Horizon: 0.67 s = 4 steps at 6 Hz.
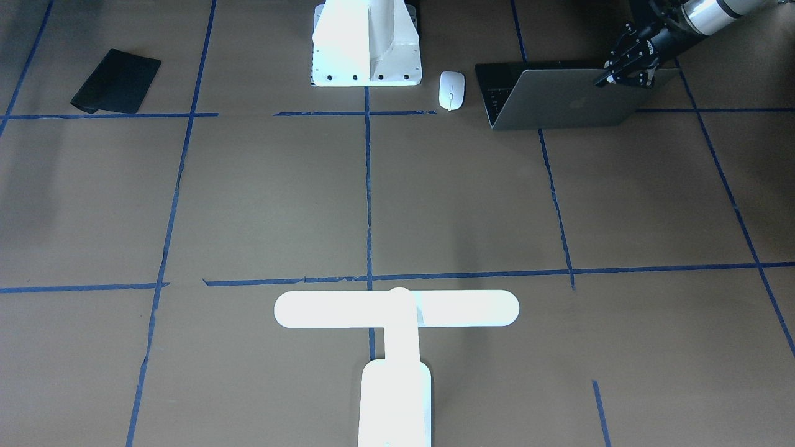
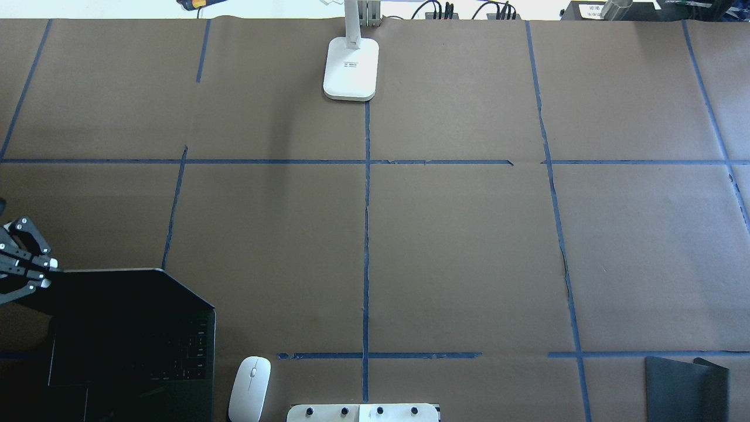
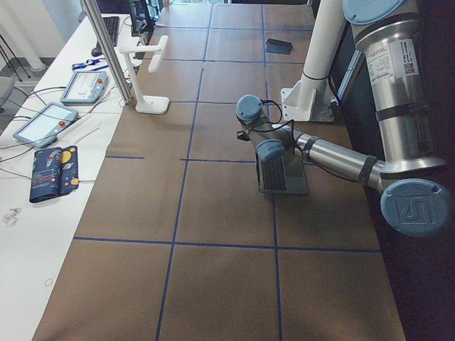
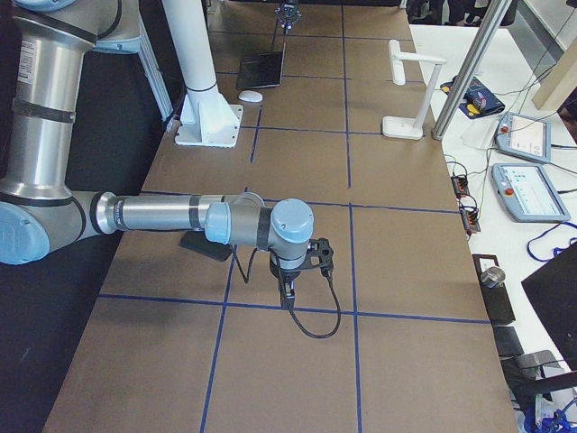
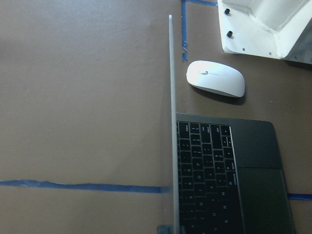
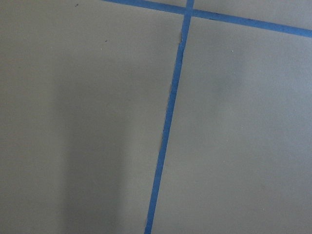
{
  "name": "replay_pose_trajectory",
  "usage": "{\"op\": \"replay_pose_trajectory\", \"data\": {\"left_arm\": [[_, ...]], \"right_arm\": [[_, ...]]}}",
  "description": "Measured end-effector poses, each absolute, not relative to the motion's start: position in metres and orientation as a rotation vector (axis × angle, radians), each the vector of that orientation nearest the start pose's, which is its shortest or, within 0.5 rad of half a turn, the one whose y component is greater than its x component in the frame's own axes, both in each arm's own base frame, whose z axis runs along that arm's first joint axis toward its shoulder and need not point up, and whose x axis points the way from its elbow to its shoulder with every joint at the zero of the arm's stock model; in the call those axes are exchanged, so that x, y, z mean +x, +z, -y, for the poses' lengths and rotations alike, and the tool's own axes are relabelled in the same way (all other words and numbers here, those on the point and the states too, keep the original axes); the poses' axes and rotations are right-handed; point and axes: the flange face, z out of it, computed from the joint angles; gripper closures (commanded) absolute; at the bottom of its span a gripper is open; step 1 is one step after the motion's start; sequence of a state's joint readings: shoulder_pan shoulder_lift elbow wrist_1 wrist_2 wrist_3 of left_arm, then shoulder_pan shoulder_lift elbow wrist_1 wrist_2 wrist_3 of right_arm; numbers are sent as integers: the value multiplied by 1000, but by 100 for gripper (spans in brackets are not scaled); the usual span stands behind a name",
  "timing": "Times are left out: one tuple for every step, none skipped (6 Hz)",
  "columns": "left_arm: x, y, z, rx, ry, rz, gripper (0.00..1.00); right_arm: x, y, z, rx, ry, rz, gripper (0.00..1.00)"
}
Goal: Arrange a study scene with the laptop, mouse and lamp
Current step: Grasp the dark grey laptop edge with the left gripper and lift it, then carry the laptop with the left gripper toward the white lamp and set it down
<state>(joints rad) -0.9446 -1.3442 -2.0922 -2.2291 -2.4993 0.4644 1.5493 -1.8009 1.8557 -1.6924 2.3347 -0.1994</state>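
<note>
The dark-grey laptop (image 1: 568,99) stands open at the robot's near left, keyboard toward the robot; it also shows in the overhead view (image 2: 129,346) and in the left wrist view (image 5: 219,175). My left gripper (image 1: 621,81) (image 2: 48,274) is shut on the lid's top edge near its middle. The white mouse (image 1: 451,90) (image 2: 250,388) (image 5: 216,78) lies beside the laptop, toward the pedestal. The white lamp (image 1: 397,308) (image 2: 351,69) stands at the far middle edge. My right gripper (image 4: 290,287) hovers low over bare table and shows only in the right side view; it is wide open.
The white bolted pedestal (image 1: 366,43) (image 2: 363,412) stands at the robot's base, right next to the mouse. A flat black pad (image 1: 116,81) (image 2: 685,387) lies at the robot's near right. Blue tape lines (image 6: 168,126) grid the brown table.
</note>
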Motion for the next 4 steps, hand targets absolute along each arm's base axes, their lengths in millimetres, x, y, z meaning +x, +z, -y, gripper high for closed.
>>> {"op": "replay_pose_trajectory", "data": {"left_arm": [[183,403,374,936,1384,-969,100],[187,381,405,954,1371,-944,100],[194,352,437,952,1357,-928,100],[210,321,475,952,1349,-910,100]], "right_arm": [[56,634,390,3,-184,768,0],[56,635,390,1,-183,768,0],[56,635,390,1,-183,768,0],[56,634,390,1,-183,768,0]]}}
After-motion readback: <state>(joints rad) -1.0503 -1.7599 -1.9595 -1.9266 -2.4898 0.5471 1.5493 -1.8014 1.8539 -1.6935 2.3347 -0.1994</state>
